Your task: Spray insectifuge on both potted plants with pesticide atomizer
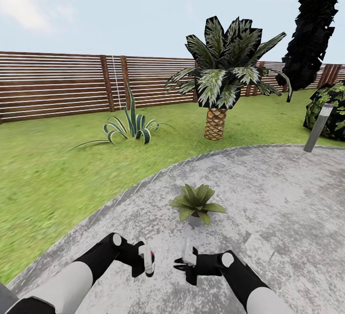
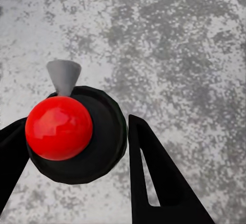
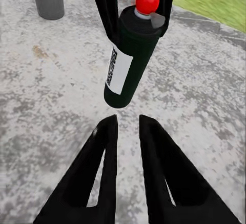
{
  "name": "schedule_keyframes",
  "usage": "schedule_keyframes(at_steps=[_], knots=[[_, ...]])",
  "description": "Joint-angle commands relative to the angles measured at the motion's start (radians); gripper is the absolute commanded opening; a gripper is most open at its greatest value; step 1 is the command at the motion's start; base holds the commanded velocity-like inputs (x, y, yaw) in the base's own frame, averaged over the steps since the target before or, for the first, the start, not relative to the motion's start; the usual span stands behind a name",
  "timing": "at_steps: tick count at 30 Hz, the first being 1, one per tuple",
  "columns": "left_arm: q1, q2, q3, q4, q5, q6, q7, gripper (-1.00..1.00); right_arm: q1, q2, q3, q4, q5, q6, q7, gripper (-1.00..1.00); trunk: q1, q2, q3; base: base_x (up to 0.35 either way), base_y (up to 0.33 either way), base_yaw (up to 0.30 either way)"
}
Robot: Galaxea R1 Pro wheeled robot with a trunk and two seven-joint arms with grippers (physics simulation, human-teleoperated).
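Note:
The pesticide atomizer [image 1: 149, 259], a black can with a white label, red cap and grey nozzle, is held upright over the grey patio by my left gripper [image 1: 143, 256], which is shut on it. The left wrist view looks down on its red cap [image 2: 59, 127], with a finger [image 2: 154, 183] at each side. It hangs just beyond my right gripper [image 3: 128, 120], whose fingers are shut with only a narrow gap and hold nothing. One potted plant [image 1: 196, 203], a low green rosette in a small grey pot, stands on the paving just ahead of both grippers.
The round paved patio [image 1: 268, 194] is bordered by lawn [image 1: 52, 175]. A striped agave [image 1: 129, 129] and a palm [image 1: 215, 122] grow ahead before the slatted fence [image 1: 52, 84]. A grey bollard [image 1: 318, 127] and a bush [image 1: 333, 108] stand at the right.

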Motion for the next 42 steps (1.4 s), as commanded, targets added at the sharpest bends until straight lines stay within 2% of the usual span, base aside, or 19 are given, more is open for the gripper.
schedule_keyframes(at_steps=[1,8,17,19,21,23,32,42], knots=[[-0.001,0.0,-0.001,-0.001,-0.009,-0.008,-0.001,-1.0,0.0,0.001,-0.001,-0.009,0.007,-0.004,0.001,-1.0,0.0,0.0,-0.001,0.0,0.0,0.0],[0.003,-0.003,0.0,-0.001,-0.005,-0.013,-0.002,-1.0,0.0,0.001,-0.001,-0.029,0.006,-0.004,0.002,-1.0,0.0,0.0,-0.001,0.0,0.0,0.0],[0.008,-0.046,-0.003,0.0,-0.005,-0.024,-0.005,-1.0,-0.003,0.001,-0.001,-0.041,0.006,-0.004,0.002,-1.0,0.0,0.0,-0.001,0.0,0.0,0.0],[0.008,-0.048,-0.013,0.001,-0.005,-0.026,-0.006,-1.0,-0.003,0.001,-0.001,-0.041,0.006,-0.004,0.002,-1.0,0.0,0.0,-0.001,0.0,0.0,0.0],[0.008,-0.05,-0.047,0.002,-0.004,-0.026,-0.006,-1.0,-0.003,0.001,-0.001,-0.041,0.006,-0.004,0.002,-1.0,0.0,0.0,-0.001,0.0,0.0,0.0],[0.008,-0.055,-0.059,0.002,-0.003,-0.027,-0.006,-1.0,-0.003,0.001,-0.001,-0.041,0.006,-0.004,0.002,-1.0,0.0,0.0,-0.001,0.0,0.0,0.0],[0.008,-0.083,-0.063,0.002,-0.003,-0.028,-0.006,-1.0,-0.003,0.001,-0.001,-0.041,0.006,-0.004,0.002,-1.0,0.0,0.0,-0.001,0.0,0.0,0.0],[0.01,-0.099,-0.063,0.003,-0.004,-0.028,-0.006,-1.0,-0.003,0.001,-0.001,-0.041,0.006,-0.004,0.002,-1.0,0.0,0.0,-0.001,0.0,0.0,0.0]])
